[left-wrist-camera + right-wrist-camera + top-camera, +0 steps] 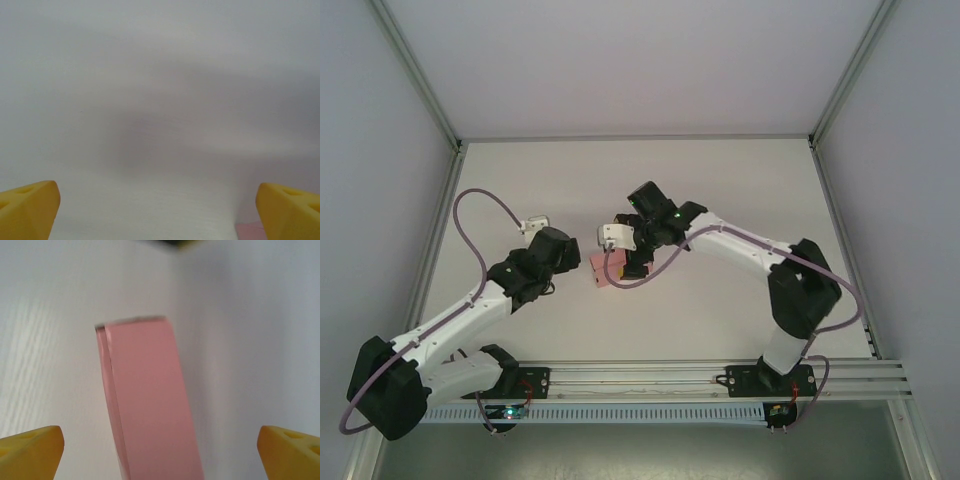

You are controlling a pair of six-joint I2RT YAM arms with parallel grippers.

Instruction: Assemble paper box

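Observation:
The salmon-pink paper box (601, 272) is folded into a small closed block and lies on the white table between the two arms. In the right wrist view the paper box (147, 400) runs lengthwise up the middle, with a seam along its left edge. My right gripper (628, 263) hangs over it, open, and its yellow fingers (31, 450) stand wide apart on either side without touching it. My left gripper (570, 262) is just left of the box, open and holding nothing, its yellow fingertips (28, 206) far apart. A pink sliver of the box (247, 232) shows beside its right finger.
The white table (720, 200) is fenced by grey walls and aluminium posts. A rail (650, 378) with both arm bases runs along the near edge. Purple cables loop off each arm.

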